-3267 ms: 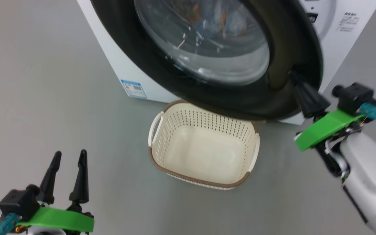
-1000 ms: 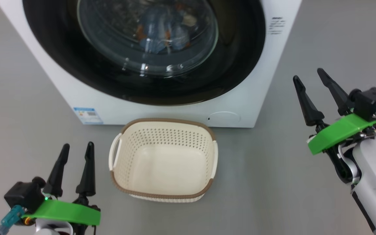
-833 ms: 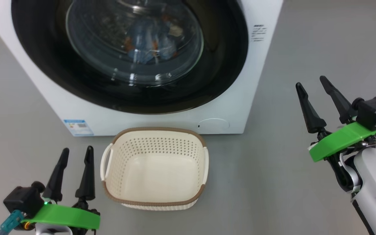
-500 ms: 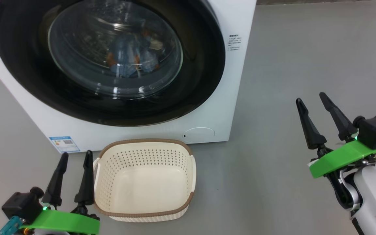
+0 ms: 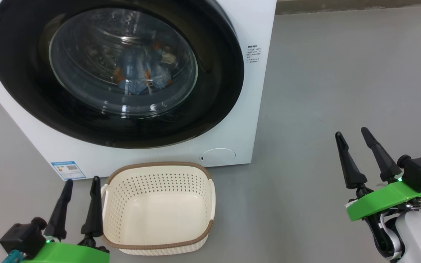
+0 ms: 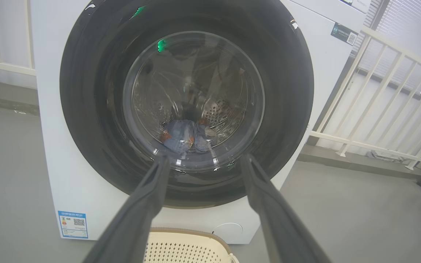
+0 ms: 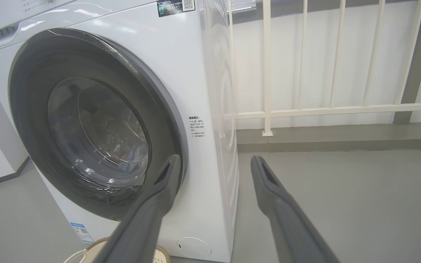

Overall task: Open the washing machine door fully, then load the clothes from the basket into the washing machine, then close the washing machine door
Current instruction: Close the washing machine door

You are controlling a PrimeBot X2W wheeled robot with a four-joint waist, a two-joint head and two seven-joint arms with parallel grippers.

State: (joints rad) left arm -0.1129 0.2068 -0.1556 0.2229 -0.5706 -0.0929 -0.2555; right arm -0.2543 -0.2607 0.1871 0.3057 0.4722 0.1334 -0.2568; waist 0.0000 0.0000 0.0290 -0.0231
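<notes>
While both jaws gape empty, washing machine (image 7: 183, 54) reads Hisense; blue label (image 5: 68, 170) low front.

Shut door (image 5: 31, 95) (clothes (image 5: 137, 75) inside), empty basket (image 5: 152, 184)

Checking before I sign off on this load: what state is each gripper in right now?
Left gripper: open, holding nothing, beside the basket.
Right gripper: open, holding nothing.

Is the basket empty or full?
Empty. The basket shows a bare floor; the clothes lie behind the door glass.
</notes>
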